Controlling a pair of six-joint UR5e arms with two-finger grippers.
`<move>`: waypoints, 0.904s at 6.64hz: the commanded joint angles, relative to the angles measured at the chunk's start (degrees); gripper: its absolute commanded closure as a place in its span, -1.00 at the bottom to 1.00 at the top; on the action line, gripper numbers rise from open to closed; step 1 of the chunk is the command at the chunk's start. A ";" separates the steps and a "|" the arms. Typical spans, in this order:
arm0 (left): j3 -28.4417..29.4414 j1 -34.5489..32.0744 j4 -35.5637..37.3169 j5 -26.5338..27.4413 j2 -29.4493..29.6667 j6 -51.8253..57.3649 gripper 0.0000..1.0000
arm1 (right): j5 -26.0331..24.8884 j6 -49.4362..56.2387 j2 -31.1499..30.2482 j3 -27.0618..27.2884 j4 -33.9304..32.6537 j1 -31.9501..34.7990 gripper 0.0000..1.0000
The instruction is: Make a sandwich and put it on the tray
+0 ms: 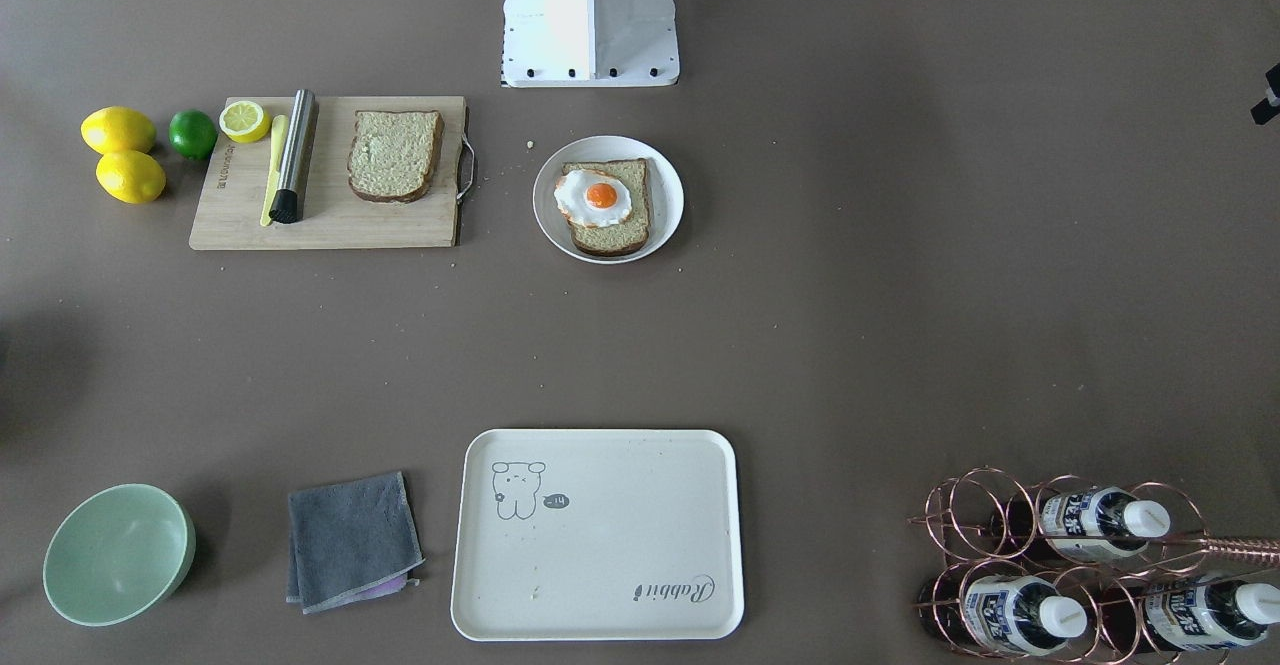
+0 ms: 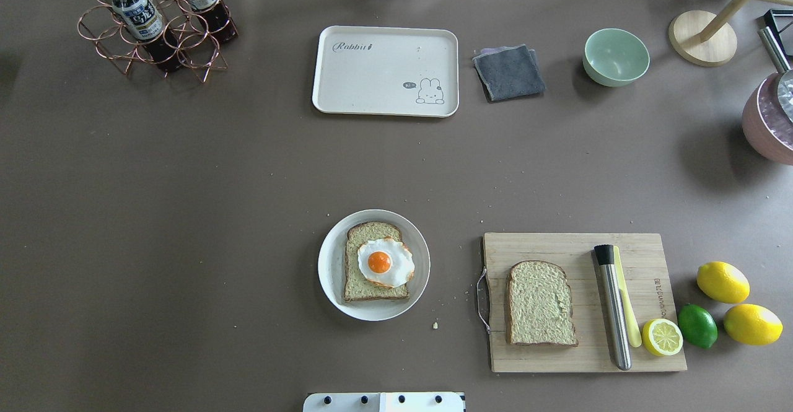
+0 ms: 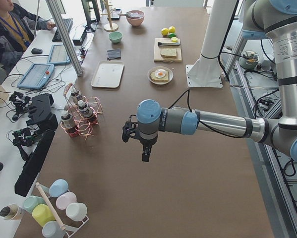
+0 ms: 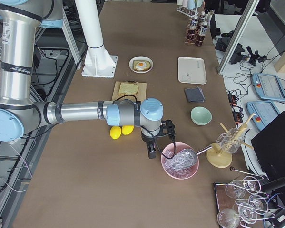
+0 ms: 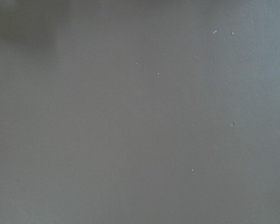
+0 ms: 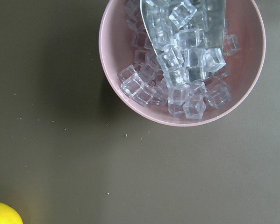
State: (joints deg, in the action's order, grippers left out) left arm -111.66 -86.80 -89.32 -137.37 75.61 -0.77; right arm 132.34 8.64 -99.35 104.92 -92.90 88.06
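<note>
Two slices of speckled tan bread with dark crust and one fried egg make up the sandwich parts. One slice (image 2: 356,289) lies flat on the single round white plate (image 2: 328,269) near the robot's base. The egg (image 2: 385,263), white with an orange yolk, sits on top of that slice. The other slice (image 2: 540,303) lies bare on the one wooden cutting board (image 2: 557,245), well apart from the plate. Also on the board are a steel cylinder (image 2: 613,306) and a lemon half (image 2: 661,337).

The one cream tray (image 2: 384,71), with its small line drawing and "Rabbit" script, sits across the desk (image 2: 186,214), far from both slices.

Beside the board lie two whole lemons (image 2: 722,282) (image 2: 752,324) and one lime (image 2: 697,325). Near the tray are one green bowl (image 2: 616,57) and one folded grey cloth (image 2: 509,72). A copper wire rack (image 1: 985,520) holds three bottles (image 1: 1100,522). One pink bowl (image 6: 114,56) holds clear ice cubes (image 6: 186,79) and a metal scoop (image 6: 149,18).

The left jaws hang over bare desk and the right jaws hang just beside the pink bowl. I cannot tell whether either pair is released or clenched.
</note>
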 commanded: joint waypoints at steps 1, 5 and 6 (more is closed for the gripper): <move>-0.13 -0.04 -0.07 0.00 -0.73 0.07 -0.95 | 0.11 0.41 -0.32 -0.07 0.09 0.00 -1.00; -0.13 0.05 -0.24 2.11 -0.82 0.33 -0.96 | 0.11 0.41 -0.41 -0.24 0.09 0.00 -1.00; -0.13 0.31 -0.33 2.20 -0.82 0.33 -0.96 | 0.28 0.07 -0.41 -0.24 0.00 0.00 -1.00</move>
State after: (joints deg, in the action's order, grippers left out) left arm -111.78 -86.71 -89.60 -135.42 74.80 -0.48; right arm 132.51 8.89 -99.74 104.68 -92.86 88.07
